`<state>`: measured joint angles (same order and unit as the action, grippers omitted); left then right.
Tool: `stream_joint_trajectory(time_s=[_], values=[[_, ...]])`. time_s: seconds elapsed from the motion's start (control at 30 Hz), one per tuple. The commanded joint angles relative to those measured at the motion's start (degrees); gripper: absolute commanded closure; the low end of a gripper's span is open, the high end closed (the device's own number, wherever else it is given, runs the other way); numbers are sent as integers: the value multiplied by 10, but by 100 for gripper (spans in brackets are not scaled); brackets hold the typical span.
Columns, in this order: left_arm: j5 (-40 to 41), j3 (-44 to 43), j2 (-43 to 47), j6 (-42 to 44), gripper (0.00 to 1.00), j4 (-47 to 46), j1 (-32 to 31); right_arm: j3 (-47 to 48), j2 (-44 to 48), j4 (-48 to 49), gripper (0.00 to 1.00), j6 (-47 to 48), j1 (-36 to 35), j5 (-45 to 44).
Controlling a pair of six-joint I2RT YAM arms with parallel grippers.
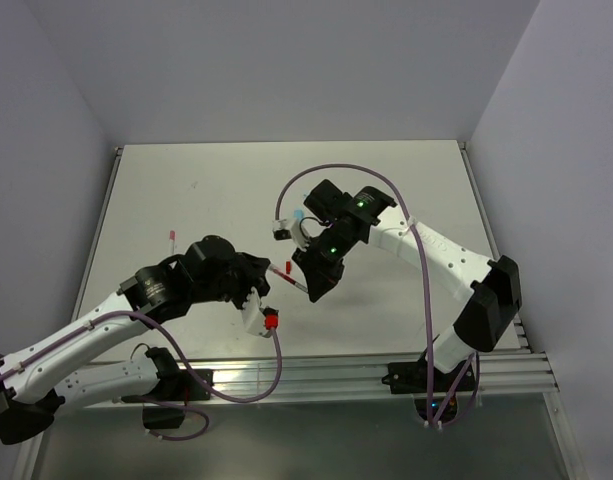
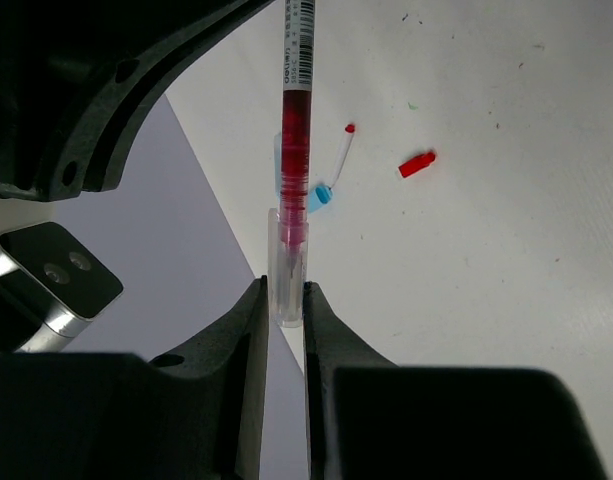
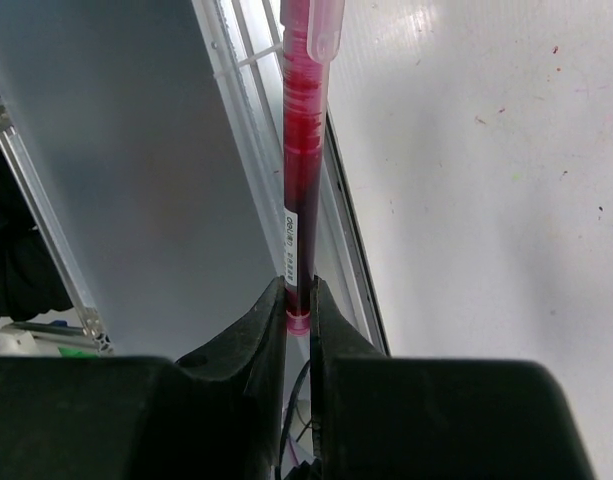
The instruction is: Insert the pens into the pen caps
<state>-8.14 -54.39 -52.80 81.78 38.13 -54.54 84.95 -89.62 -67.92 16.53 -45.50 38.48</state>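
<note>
A red-inked pen [image 2: 295, 120] hangs in the air between my two grippers. My left gripper [image 2: 286, 292] is shut on a clear pen cap [image 2: 287, 270], and the pen's tip sits inside that cap. My right gripper [image 3: 299, 292] is shut on the pen's [image 3: 298, 170] rear end, with the clear cap [image 3: 326, 25] at the far end. From above, the left gripper [image 1: 258, 291] and right gripper [image 1: 313, 287] face each other over the table's near middle, with the pen [image 1: 286, 275] bridging them.
On the table lie a light blue cap [image 2: 322, 196], a thin pen with a red end [image 2: 342, 152] beside it, and a red cap [image 2: 417, 164]. Another pen [image 1: 173, 236] lies at the left, and the red cap [image 1: 272, 321] sits near the table's middle.
</note>
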Motion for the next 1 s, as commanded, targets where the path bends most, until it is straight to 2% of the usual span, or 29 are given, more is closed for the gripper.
stream_joint_trajectory(time_s=[0.0,0.07,0.1,0.2,0.3,0.47,0.5,0.6,0.8,0.9,0.97], values=[[-35,-19,-6,21,97,-26,-21,38,-6,93,100,10,-5,50],[-26,-15,-4,22,94,-31,-22,36,-4,100,100,11,-5,49],[-17,-13,-3,22,84,-35,-22,31,1,107,100,13,-4,49],[-5,-8,2,5,65,-55,-22,16,15,127,100,8,-4,33],[11,-13,1,-12,56,-70,-21,5,25,140,100,1,0,33],[34,-7,14,-6,50,-104,-15,-7,38,172,100,-15,15,34],[36,-6,16,-8,43,-111,-15,-9,44,179,100,-25,19,34],[48,-8,29,-31,41,-119,-15,-17,56,215,100,-47,43,30],[16,-19,69,-73,39,-40,-13,-28,112,300,100,-99,104,50],[-4,-20,96,-142,39,-43,-12,-17,132,310,100,-99,124,61],[-9,-31,93,-232,40,-50,-4,-12,141,314,100,-96,130,63]])
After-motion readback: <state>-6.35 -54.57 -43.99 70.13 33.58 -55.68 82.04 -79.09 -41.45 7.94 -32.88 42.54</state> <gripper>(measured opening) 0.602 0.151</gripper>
